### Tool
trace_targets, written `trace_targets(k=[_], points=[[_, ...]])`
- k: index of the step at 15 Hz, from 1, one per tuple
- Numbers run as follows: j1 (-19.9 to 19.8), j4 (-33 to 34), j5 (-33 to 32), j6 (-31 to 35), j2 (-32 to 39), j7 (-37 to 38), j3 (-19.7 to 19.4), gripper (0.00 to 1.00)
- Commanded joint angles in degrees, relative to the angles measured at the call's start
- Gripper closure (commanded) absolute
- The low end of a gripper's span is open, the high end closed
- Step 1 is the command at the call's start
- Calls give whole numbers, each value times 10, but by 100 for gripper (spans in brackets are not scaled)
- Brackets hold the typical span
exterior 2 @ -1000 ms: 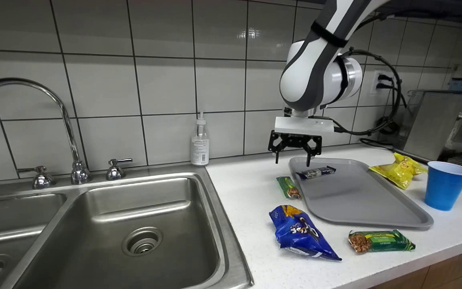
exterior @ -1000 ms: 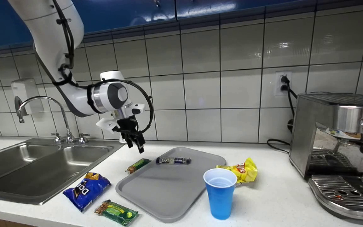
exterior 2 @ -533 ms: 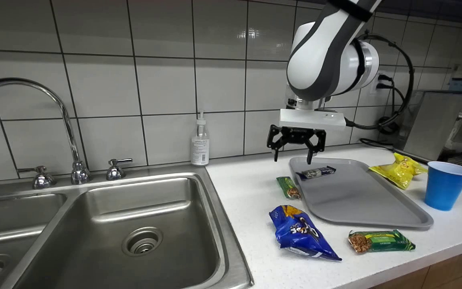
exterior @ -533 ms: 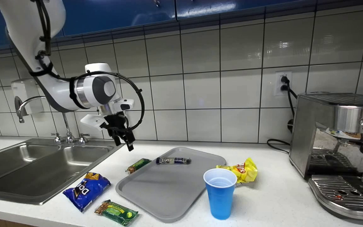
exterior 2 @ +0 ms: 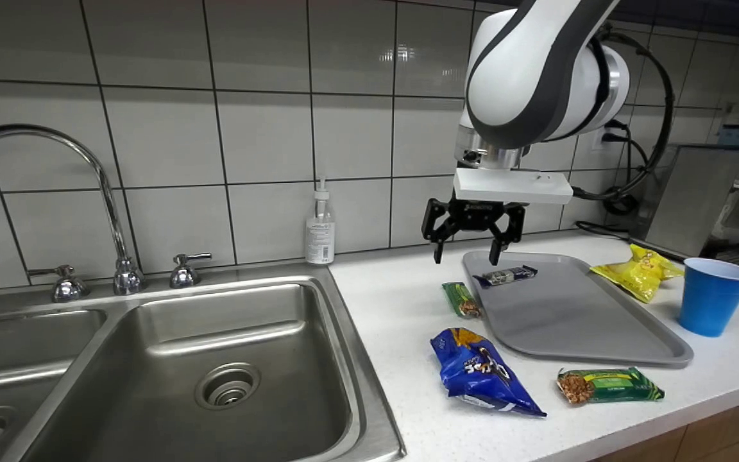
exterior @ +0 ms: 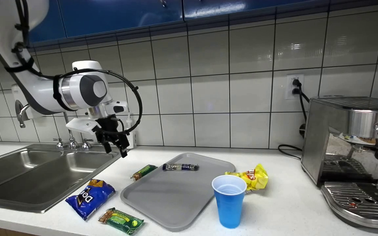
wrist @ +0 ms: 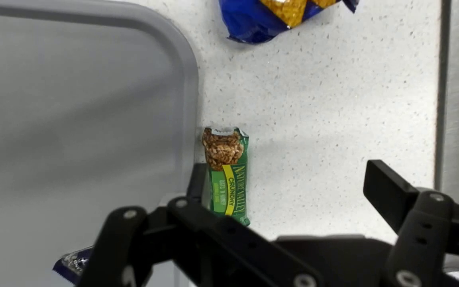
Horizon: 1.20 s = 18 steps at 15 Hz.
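Green granola bar (wrist: pixel 230 179): is lying beside gray tray (wrist: pixel 189 103)
Hand (exterior 2: pixel 466 255): is hovering above table (wrist: pixel 313 119), gaping wide

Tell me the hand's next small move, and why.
Probably nudge the open hand toward the gray tray before lowering it: in the wrist view, the green Nature Valley bar appears much nearer the tray-side finger than the other.

Granola bar (wrist: pixel 229 181): green-wrapped, brown at one end, printed "Nature Valley Crunchy"
Bar location: counter (wrist: pixel 333 107), just beside gray tray (wrist: pixel 106 99)
Bar pose: flat, lettering up
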Motion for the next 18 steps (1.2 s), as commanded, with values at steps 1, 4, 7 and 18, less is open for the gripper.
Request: trace_targets(k=[1, 4, 7, 18], points=[[-7, -42, 16, -1, -41, -25, 27, 0], [4, -55, 0, 7, -46, 14, 36, 0], [-2, -39, 0, 1, -25, 13, 39, 0], [1, -41, 0, 3, -26, 19, 40, 0]])
